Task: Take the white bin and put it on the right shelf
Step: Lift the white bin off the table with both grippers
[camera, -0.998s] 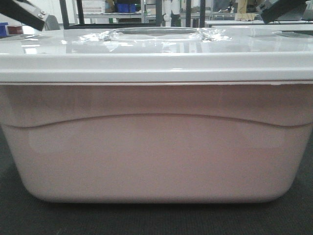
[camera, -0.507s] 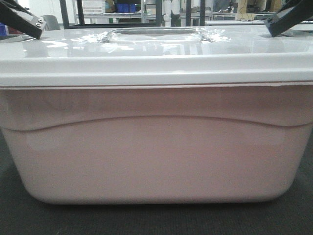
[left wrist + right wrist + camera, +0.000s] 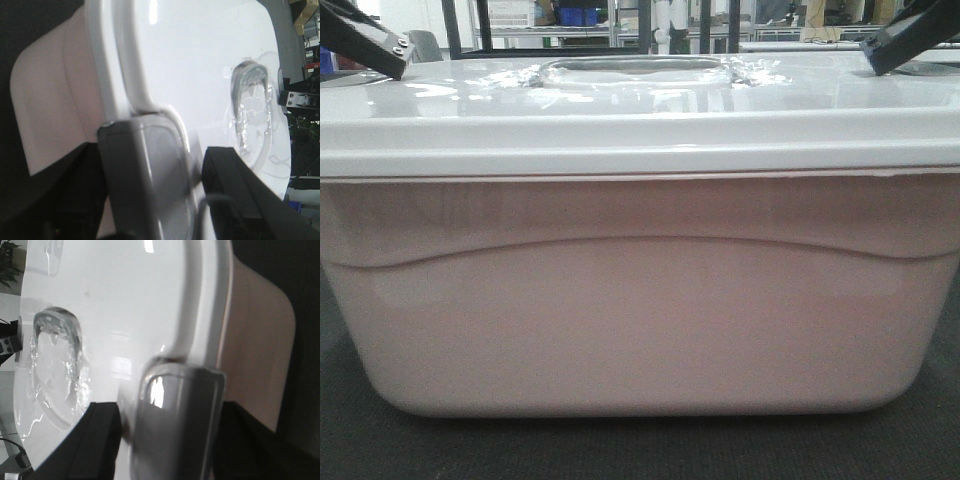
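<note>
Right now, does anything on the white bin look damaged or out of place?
Only crinkled clear film around the recessed handle of the lid looks odd, like leftover wrapping. The white bin itself sits level, no cracks visible.

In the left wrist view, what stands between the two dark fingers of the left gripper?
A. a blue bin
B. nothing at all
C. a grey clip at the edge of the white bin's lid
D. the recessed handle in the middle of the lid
C: the grey clip on the end of the white bin sits between the dark fingers of the left gripper; the recessed handle lies apart from it.
</note>
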### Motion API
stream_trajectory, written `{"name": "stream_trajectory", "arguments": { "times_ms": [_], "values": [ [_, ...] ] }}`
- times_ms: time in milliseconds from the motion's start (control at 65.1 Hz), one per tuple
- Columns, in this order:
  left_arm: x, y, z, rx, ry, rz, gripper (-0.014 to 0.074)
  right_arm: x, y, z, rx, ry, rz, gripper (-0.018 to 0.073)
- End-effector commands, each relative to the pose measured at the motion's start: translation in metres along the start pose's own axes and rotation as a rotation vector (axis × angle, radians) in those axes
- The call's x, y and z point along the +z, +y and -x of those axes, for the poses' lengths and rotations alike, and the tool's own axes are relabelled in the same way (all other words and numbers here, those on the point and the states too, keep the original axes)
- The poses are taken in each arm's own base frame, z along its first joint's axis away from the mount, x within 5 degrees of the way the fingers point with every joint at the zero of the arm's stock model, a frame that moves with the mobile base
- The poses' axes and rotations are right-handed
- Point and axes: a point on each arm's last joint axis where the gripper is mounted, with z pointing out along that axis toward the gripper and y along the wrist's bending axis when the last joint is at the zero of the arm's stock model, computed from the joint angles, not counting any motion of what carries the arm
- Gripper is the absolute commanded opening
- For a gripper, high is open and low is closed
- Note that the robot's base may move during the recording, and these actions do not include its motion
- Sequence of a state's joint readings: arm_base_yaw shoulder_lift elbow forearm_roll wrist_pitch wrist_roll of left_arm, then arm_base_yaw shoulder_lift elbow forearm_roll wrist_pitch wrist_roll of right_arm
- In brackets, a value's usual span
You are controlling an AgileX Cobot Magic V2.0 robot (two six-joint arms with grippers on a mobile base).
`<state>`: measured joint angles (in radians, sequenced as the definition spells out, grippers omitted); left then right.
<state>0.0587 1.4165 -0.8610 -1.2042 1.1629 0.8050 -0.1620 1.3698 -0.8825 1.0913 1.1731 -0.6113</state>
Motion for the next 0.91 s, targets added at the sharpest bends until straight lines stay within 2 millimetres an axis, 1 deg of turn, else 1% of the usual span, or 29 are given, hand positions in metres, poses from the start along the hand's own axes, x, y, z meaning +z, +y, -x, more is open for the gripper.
{"name": "stream_trajectory", "arguments": {
  "times_ms": [0,92,230,353,553,752,890],
  "values": [
    [-0.007,-0.029,0.002,0.055,0.021,-0.176,0.0293,-0.01,0.029,-0.006,-0.046,0.043,0.173,0.0349],
    [-0.009,-0.034,0.005,0.075,0.014,-0.177,0.0293,-0.014,0.035,-0.004,-0.084,0.027,0.176,0.0349],
    [-0.013,-0.048,0.012,0.141,-0.003,-0.183,0.0293,-0.025,0.051,-0.003,-0.166,-0.015,0.178,0.0349],
    [-0.022,-0.073,0.018,0.242,-0.03,-0.192,0.0293,-0.039,0.071,-0.003,-0.252,-0.065,0.176,0.0349],
    [-0.039,-0.114,0.02,0.395,-0.082,-0.21,0.0293,-0.059,0.099,-0.008,-0.365,-0.131,0.175,0.0349],
    [-0.066,-0.155,0.015,0.546,-0.165,-0.216,0.0293,-0.075,0.122,-0.017,-0.457,-0.186,0.174,0.0349],
    [-0.079,-0.174,0.009,0.621,-0.203,-0.215,0.0293,-0.084,0.134,-0.022,-0.506,-0.217,0.174,0.0349]
  ]
}}
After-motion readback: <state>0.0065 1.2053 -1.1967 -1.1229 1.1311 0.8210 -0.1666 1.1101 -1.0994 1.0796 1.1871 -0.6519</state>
